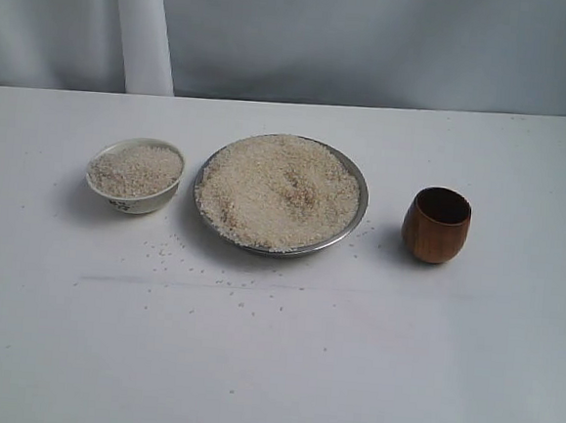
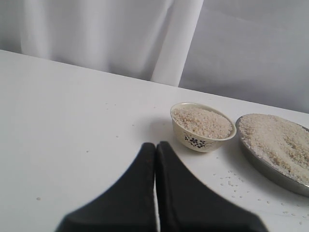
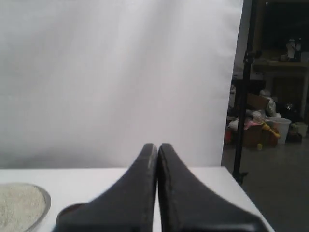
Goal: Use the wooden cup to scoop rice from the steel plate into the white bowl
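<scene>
- Three vessels stand in a row on the tabletop point(image 1: 271, 367), each apart from the next. Neither arm shows in the exterior view.
- Farthest left, the left claw point(image 2: 155, 145) is pressed together and pinches nothing, with the bowl and plate lying ahead of it. If it drove forward like that, it could knock the bowl.
- Next comes the white bowl point(image 1: 137, 203), already filled close to its rim. Another full cup would likely overflow it, so a small, slow pour looks safer.
- Loose grains point(image 1: 167, 253) dot the tabletop between the bowl and the plate. A tilted or overfilled cup carried across that gap would add more.
- In the middle sits the steel plate point(image 1: 362, 203), shallow, with the rice point(image 1: 280, 190) heaped right out to its edge. Pushing the cup in flat could shove grains over the low rim or slide the plate along the smooth surface.
- On the right, the wooden cup point(image 1: 436, 226) stands upright, apart from the plate, and looks empty. It is round, smooth and has no handle, so it may twist or slip in a narrow grip once it is loaded.
- The right claw point(image 3: 157, 146) is pressed together and pinches nothing, and the cup's rim is partly hidden behind it. It must spread before coming down, or it will tip the cup over.
</scene>
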You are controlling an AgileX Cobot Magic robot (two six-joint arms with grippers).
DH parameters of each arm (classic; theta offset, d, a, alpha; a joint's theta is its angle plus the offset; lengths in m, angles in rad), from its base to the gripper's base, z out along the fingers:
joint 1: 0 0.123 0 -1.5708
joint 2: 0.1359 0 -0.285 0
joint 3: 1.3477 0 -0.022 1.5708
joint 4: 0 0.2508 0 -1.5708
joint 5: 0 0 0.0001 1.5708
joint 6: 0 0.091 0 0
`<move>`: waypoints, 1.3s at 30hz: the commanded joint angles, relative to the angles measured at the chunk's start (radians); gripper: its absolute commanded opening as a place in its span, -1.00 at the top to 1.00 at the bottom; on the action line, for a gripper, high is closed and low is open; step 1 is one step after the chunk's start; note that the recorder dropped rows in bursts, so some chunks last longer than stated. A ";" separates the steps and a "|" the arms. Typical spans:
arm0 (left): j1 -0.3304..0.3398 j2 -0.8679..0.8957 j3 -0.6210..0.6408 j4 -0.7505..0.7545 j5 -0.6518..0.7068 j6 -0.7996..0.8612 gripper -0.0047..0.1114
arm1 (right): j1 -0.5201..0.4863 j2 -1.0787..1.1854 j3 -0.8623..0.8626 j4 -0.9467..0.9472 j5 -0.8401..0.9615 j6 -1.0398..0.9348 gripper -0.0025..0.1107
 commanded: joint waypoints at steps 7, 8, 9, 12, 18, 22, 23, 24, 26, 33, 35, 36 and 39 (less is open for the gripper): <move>-0.006 -0.003 -0.002 -0.003 -0.003 -0.003 0.92 | -0.008 -0.005 0.107 0.013 0.049 -0.005 0.96; -0.006 -0.003 -0.002 -0.003 -0.003 -0.003 0.92 | -0.008 -0.005 0.107 0.013 0.076 -0.005 0.96; -0.006 -0.003 -0.002 -0.003 -0.003 -0.003 0.92 | -0.008 -0.005 0.107 0.013 0.096 -0.005 0.96; -0.006 -0.003 -0.002 -0.003 -0.003 -0.003 0.92 | -0.008 -0.005 0.107 0.005 0.160 -0.005 0.96; -0.006 -0.003 -0.002 -0.003 -0.003 -0.003 0.92 | -0.008 -0.005 0.107 0.003 0.278 -0.014 0.96; -0.006 -0.003 -0.002 -0.003 -0.003 -0.003 0.92 | -0.008 -0.005 0.107 0.006 0.278 -0.014 0.96; -0.006 -0.003 -0.002 -0.003 -0.003 -0.003 0.92 | -0.008 -0.005 0.107 0.006 0.278 -0.014 0.96; -0.006 -0.003 -0.002 -0.003 -0.003 -0.003 0.92 | -0.008 -0.005 0.107 0.006 0.278 -0.014 0.96; -0.006 -0.003 -0.002 -0.003 -0.003 -0.003 0.92 | -0.008 -0.005 0.107 0.006 0.278 -0.014 0.96; -0.006 -0.003 -0.002 -0.003 -0.003 -0.003 0.92 | -0.008 -0.005 0.107 0.006 0.278 -0.014 0.96; -0.006 -0.003 -0.002 -0.003 -0.003 -0.003 0.92 | -0.008 -0.005 0.107 0.006 0.278 -0.014 0.96; -0.006 -0.003 -0.002 -0.003 -0.003 -0.003 0.92 | -0.008 -0.005 0.107 0.006 0.278 -0.014 0.96; -0.006 -0.003 -0.002 -0.003 -0.003 -0.003 0.92 | -0.008 -0.005 0.107 0.006 0.278 -0.014 0.96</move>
